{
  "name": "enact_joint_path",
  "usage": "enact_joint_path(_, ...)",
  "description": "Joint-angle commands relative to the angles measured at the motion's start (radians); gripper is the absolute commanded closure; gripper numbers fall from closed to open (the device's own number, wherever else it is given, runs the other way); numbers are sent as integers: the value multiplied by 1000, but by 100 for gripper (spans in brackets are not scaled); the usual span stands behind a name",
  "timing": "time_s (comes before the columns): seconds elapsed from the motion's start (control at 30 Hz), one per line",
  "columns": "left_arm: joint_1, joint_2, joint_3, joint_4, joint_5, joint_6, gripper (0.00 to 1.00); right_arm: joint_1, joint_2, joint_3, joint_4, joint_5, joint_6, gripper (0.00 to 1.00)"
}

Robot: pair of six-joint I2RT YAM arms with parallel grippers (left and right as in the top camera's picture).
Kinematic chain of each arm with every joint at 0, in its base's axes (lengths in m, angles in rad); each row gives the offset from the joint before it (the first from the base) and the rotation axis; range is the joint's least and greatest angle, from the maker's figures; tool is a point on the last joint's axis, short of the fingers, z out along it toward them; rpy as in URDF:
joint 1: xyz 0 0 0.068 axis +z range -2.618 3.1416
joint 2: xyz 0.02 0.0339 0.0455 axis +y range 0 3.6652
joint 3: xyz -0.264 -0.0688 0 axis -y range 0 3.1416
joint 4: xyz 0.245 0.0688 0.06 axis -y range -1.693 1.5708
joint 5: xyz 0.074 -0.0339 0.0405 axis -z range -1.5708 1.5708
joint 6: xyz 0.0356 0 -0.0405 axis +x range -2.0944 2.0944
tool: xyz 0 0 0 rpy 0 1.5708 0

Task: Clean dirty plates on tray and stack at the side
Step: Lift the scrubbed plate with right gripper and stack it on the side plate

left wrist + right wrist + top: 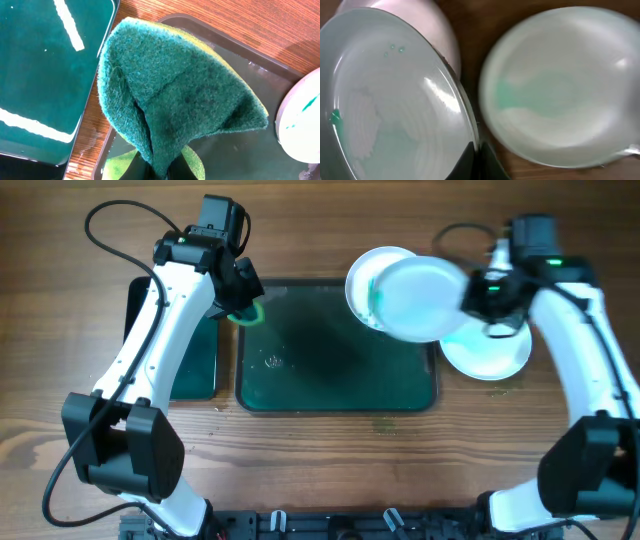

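Observation:
My right gripper [478, 292] is shut on the rim of a white plate [420, 298] and holds it above the back right corner of the large dark green tray [330, 370]. In the right wrist view the jaws [476, 155] pinch this plate [395, 100], which has faint green specks. A second plate [366, 275] with green streaks lies under it at the tray's corner. A third plate [492, 352], faintly green, lies on the table to the right of the tray. My left gripper [245, 308] is shut on a green cloth [175, 90] over the tray's back left corner.
A smaller narrow green tray [195, 365] lies left of the large one, partly under my left arm; it also shows in the left wrist view [40, 75]. A few water drops sit on the large tray's left part [272, 362]. The table is brown wood.

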Motion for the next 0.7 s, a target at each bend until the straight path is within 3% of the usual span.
enact_joint_path(0.0,-4,-2,8,0,8,15,96,-145,-32,-19,-19,44,-3,96)
enact_joint_path(0.2,-4,-2,8,0,9,15,96,-280,-32,-115,-14,230,79,96)
enact_joint_path(0.53,-4,-2,8,0,9,15,96,-292,-32,-235,98,211,55,95)
enact_joint_path(0.57,-4,-2,8,0,8,15,96,-292,-32,-236,98,198,33,91)
enact_joint_path(0.67,-4,-2,8,0,9,15,96,-292,-32,-235,95,155,-10,66)
